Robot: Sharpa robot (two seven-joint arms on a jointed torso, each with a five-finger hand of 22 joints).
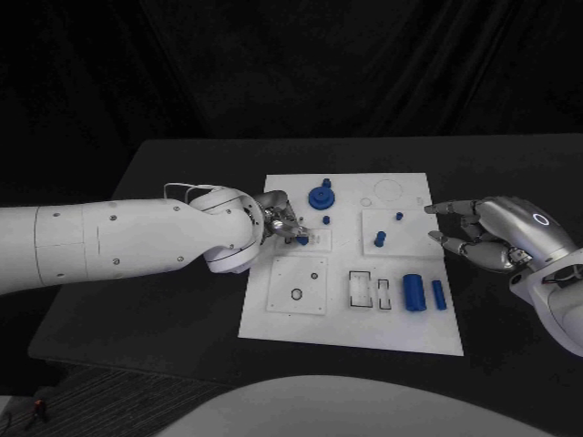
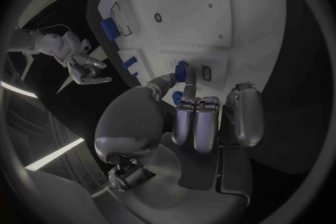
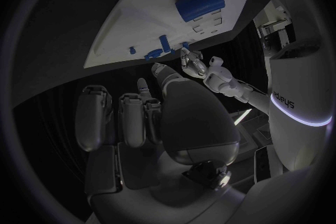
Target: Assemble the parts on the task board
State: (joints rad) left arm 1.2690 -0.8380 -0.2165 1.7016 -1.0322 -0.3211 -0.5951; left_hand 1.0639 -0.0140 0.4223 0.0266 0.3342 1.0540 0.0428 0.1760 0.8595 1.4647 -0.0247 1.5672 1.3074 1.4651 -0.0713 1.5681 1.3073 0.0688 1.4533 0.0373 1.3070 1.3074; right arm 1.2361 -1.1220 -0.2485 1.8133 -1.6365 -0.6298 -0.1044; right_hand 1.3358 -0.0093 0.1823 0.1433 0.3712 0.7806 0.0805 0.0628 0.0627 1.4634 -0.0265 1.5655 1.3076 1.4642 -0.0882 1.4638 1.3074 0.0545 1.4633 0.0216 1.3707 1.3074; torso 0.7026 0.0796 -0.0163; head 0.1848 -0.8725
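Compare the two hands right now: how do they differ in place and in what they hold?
The left hand is over the task board and pinches a small blue part; the right hand hangs beside the board's edge over the black table, holding nothing, fingers loosely curled. Both are silver.

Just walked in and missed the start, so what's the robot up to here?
It is assembling small blue parts on the white task board. The left hand is over the board's left side, pinching a small blue part at a oblong plate there. The right hand hovers at the board's right edge, holding nothing. Two blue cylinders lie on the board, and a round blue piece stands near its far edge.
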